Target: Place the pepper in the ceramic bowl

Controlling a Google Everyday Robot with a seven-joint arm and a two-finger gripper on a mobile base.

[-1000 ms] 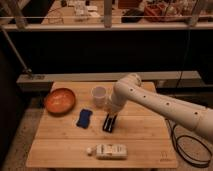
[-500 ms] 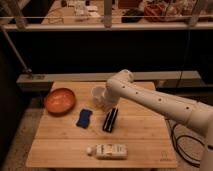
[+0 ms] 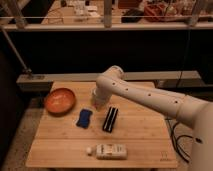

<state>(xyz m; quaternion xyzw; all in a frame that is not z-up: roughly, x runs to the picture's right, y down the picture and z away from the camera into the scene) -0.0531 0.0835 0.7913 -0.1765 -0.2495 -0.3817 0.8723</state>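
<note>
Camera view is showing the gripper [image 3: 97,103] pinched narrow over the bench [image 3: 145,135]. The ceramic bowl [image 3: 60,101] is sitting near, leftward; pepper unseen.

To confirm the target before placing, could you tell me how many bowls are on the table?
1. The orange bowl sits at the left rear of the table; the arm could hide something behind it. The shut gripper hangs just right of the bowl.
</note>
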